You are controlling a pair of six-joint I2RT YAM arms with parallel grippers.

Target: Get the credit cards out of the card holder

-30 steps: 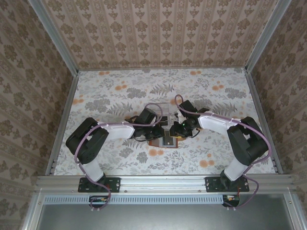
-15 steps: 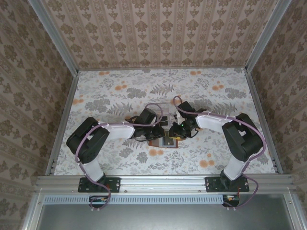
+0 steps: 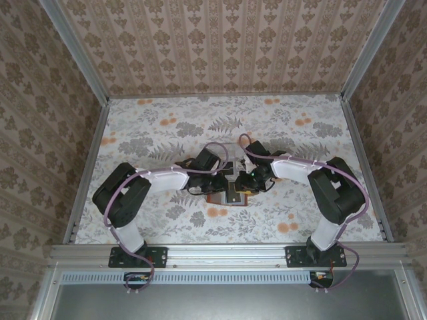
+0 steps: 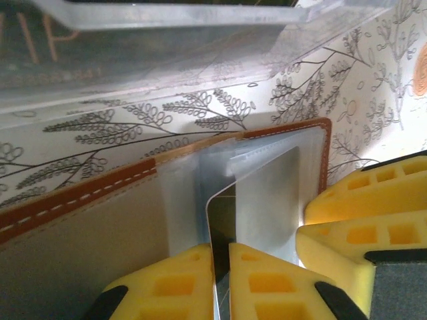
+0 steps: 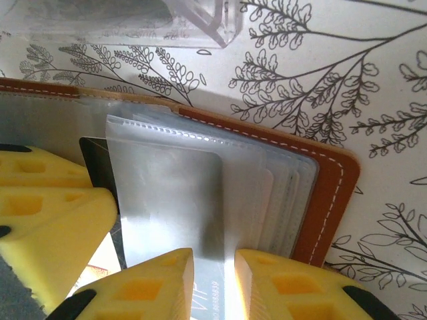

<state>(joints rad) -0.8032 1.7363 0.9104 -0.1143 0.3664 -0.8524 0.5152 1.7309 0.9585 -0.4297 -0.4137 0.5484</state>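
moved: right arm's elbow has drawn in toward the card holder [image 3: 230,198] | holder lies open on the tabletop [image 5: 320,60] | left hand [image 4: 221,252] pinches a credit card [image 4: 222,217] edge-on; right hand [image 5: 213,257] part open over the sleeves, grip we cannot tell | step: drawing a card out; next, we judge: a straight pull along the sleeve, holder pinned

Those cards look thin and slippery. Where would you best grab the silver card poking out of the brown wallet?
Pinch the silver card by its free edge, a finger on each flat face, coming from where it leaves its clear pocket; the card holder has a stitched rim blocking the far side.
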